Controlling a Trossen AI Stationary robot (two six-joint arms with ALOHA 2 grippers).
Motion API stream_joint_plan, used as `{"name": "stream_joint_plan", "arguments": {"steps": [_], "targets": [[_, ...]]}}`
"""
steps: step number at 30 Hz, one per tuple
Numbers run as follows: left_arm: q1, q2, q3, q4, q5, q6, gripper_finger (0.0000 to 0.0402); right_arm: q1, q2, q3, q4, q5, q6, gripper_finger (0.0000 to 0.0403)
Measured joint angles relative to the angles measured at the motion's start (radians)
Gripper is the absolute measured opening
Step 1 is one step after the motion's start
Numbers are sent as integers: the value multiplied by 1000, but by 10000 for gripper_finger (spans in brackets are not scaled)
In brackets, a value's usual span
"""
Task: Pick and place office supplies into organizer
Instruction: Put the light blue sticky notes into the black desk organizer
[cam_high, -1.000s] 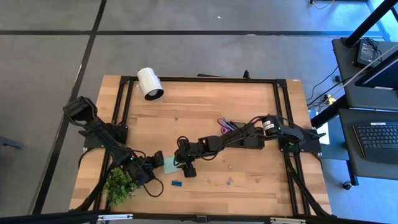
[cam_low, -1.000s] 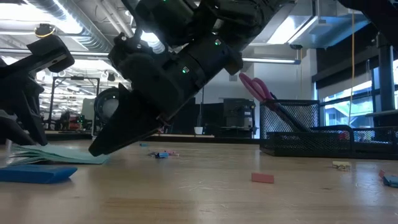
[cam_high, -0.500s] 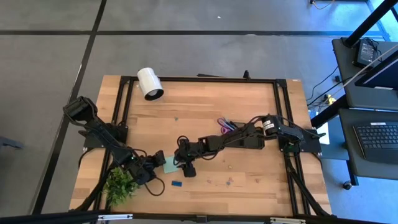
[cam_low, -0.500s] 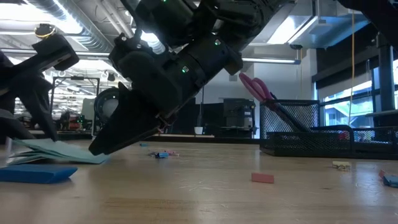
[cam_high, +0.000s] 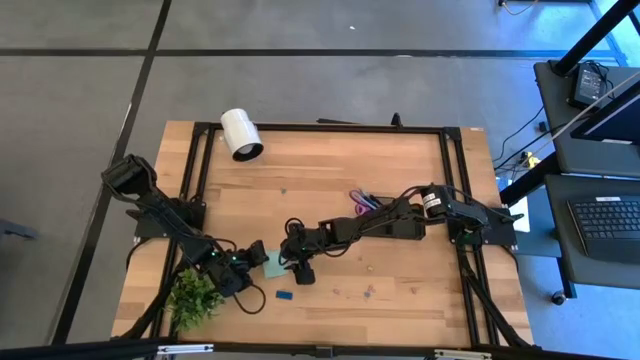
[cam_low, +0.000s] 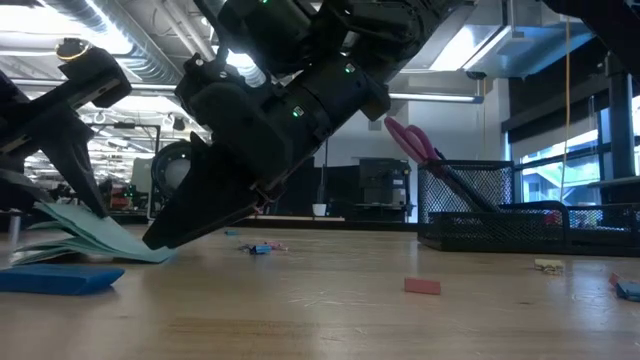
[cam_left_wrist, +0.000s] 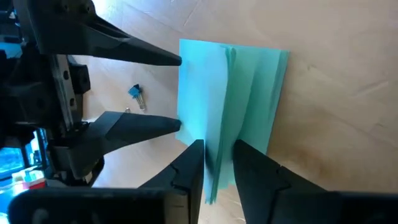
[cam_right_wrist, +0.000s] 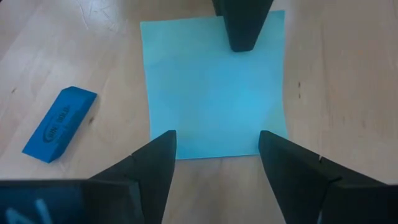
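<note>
Looking down from the high view, the notepad (cam_high: 272, 264) is seen only as a small green patch between the two hands on the counter (cam_high: 320, 170). The left wrist view shows what that hides: the left hand (cam_left_wrist: 217, 163) is pinched on the near edge of the pad's fanned sheets, its fingers narrowly parted around them. In the low view that edge is lifted off the wood while the rest of the pad (cam_low: 75, 238) lies flat. The right hand (cam_right_wrist: 214, 155) rests on the opposite edge, fingers spread wide, holding nothing. A blue eraser (cam_right_wrist: 59, 123) lies just beside the pad. The organizer (cam_high: 395, 218) stands well apart, with scissors (cam_low: 412, 142) in it.
</note>
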Motion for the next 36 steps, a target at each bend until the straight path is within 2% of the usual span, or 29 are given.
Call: {"name": "stream_joint_plan", "arguments": {"steps": [9,19,28,36], "targets": [[2,0,0,128,-11,2,64,0,1,0,0,1,-1,234],[2,0,0,129,-2,0,47,0,1,0,-3,3,0,234],[2,0,0,127,0,-6,6,0,1,-1,-2,3,1,234],[3,0,0,124,-1,5,3,-14,-24,-2,-58,-1,61,234]]}}
